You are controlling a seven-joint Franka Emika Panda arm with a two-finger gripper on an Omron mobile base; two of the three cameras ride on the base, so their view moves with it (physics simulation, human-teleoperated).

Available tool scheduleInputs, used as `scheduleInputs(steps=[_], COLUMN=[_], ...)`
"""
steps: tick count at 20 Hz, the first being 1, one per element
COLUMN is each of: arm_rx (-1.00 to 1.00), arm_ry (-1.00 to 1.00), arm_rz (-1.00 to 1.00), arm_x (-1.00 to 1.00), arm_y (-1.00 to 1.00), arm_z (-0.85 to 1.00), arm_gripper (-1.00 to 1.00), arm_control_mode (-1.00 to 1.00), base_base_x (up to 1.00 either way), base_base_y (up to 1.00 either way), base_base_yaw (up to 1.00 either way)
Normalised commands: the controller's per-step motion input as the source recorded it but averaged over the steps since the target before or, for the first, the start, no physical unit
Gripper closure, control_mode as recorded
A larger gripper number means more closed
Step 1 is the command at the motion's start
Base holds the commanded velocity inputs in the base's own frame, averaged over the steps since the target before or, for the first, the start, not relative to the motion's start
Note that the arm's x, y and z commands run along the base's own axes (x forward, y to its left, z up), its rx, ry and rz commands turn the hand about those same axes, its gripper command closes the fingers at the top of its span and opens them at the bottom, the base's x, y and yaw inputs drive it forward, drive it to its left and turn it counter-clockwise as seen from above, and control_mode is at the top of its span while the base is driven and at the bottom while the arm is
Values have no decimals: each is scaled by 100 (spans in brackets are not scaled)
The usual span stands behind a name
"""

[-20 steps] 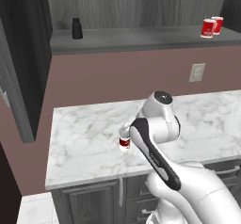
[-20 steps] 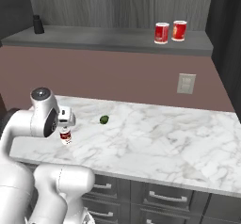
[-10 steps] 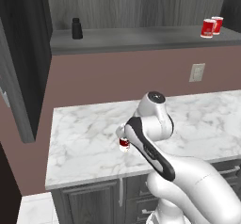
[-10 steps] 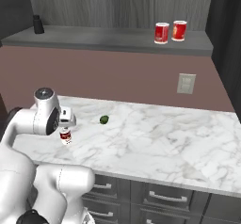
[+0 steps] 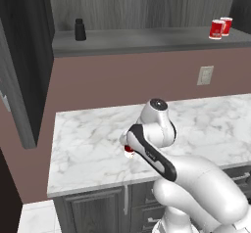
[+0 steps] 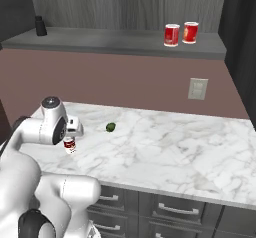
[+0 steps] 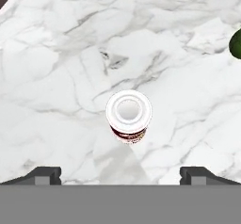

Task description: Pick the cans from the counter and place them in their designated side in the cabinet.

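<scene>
While my two-finger gripper [image 7: 120,171] hangs wide open above the small white, red-banded can [image 7: 128,116] standing upright on the white marble counter [image 7: 56,53], any sideways drift on descent could let one finger clip its silvery rim and topple it.

Three cans [image 6: 70,145] [image 6: 171,35] [image 6: 190,32], one black bottle [image 6: 40,26], one green ball [image 6: 111,127], one wall outlet [image 6: 198,88].

Looking straight down, we see a white, red-banded can [image 7: 128,117] upright on the white marble surface [image 7: 56,53], centred between our wide-open pincer [image 7: 120,173] fingertips [image 7: 43,173], a green object [image 7: 236,44] at the right edge.
</scene>
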Motion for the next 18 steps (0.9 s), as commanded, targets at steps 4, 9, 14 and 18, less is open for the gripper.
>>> scheduleInputs(steps=[4, 9, 14, 18], arm_rx=[0, 0, 0, 0], arm_ry=[1, 0, 1, 2], arm_rz=[0, 1, 0, 0], arm_x=[24, 23, 23, 22], arm_y=[3, 3, 4, 6], arm_z=[-22, -20, -20, -20], arm_gripper=[-100, -100, -100, -100], arm_control_mode=[-100, -100, -100, -100], base_base_x=[0, 0, 0, 0], base_base_y=[0, 0, 0, 0], base_base_yaw=[0, 0, 0, 0])
